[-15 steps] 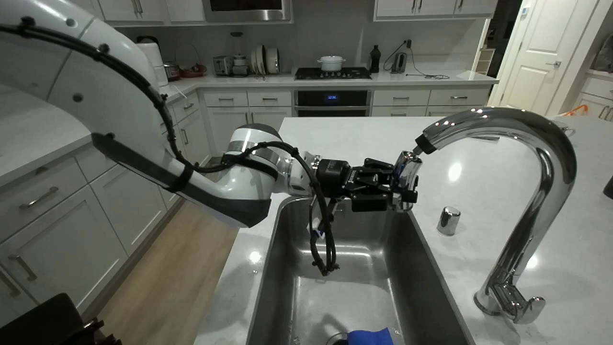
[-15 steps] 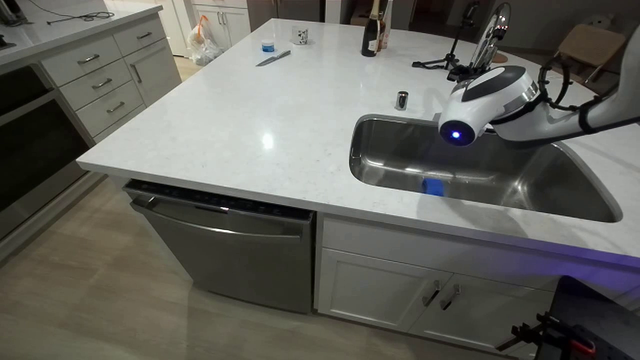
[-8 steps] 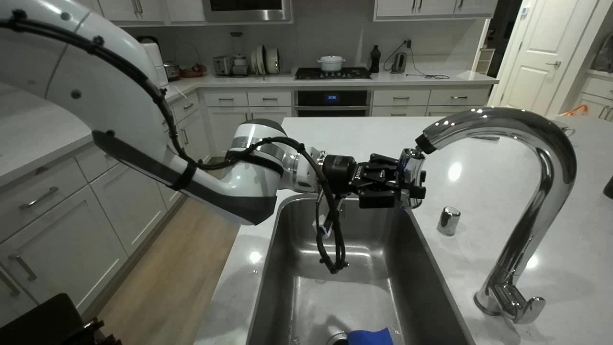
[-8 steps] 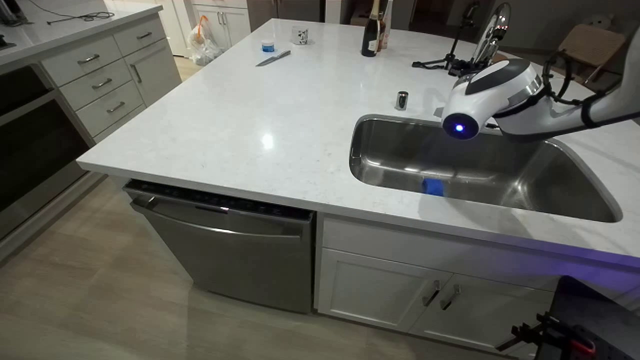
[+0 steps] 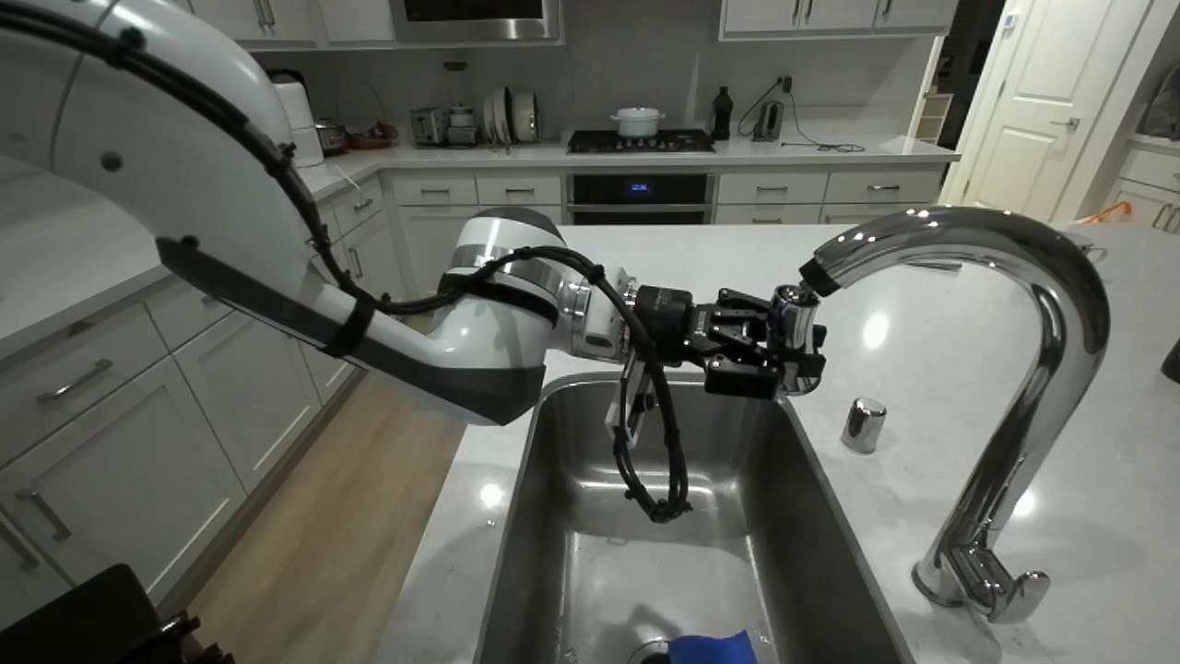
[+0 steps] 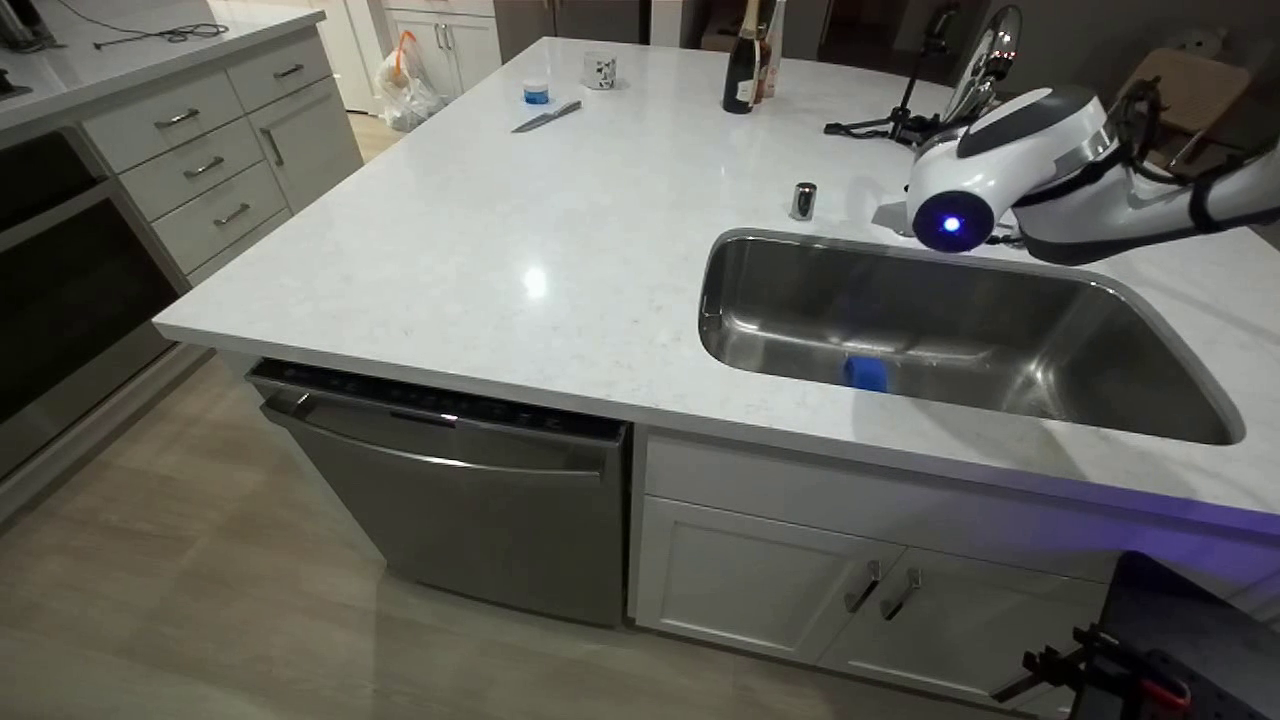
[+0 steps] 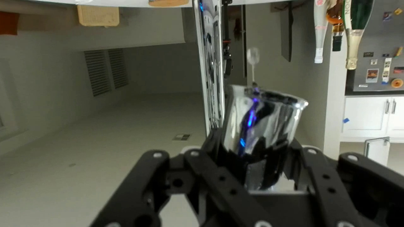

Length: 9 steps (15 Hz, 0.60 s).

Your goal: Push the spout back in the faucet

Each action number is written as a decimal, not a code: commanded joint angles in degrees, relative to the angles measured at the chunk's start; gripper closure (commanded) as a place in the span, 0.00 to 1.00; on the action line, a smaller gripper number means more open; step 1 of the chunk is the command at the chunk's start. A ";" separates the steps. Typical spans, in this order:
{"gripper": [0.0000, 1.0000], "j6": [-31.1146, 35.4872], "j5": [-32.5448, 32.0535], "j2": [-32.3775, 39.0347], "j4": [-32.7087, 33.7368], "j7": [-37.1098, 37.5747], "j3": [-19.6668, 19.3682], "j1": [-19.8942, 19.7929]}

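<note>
My gripper (image 5: 798, 349) is shut on the spout (image 5: 791, 318), a chrome cylinder standing nearly upright in an exterior view. The spout's upper end is right by the black collar at the tip of the faucet (image 5: 1019, 443); whether they touch I cannot tell. In the upside-down wrist view, the spout (image 7: 262, 123) sits between both fingers of the gripper (image 7: 254, 148), its wide rim toward the top. The faucet (image 7: 212, 63) runs behind it there. In an exterior view, the wrist hides the gripper and spout, and part of the faucet's arch (image 6: 985, 70) shows behind the arm.
Below the gripper lies the steel sink (image 5: 645, 590) with a blue cloth (image 5: 712, 649). A small chrome knob (image 5: 864, 425) stands on the counter between sink and faucet. Bottles (image 6: 742, 75), a knife (image 6: 547, 116) and a black tripod (image 6: 880, 128) are farther off on the counter.
The arm has moved toward the faucet with the spout in its grip. The spout has turned more upright, and the hose that showed between it and the faucet's tip no longer shows clearly.
</note>
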 commanded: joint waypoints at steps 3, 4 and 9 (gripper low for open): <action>0.78 9.48 6.87 -4.44 -1.20 -11.51 0.35 -1.02; 0.78 10.28 8.50 -5.06 -1.47 -13.76 0.27 -0.92; 0.78 11.61 16.69 -7.51 -2.99 -24.84 -0.07 -0.31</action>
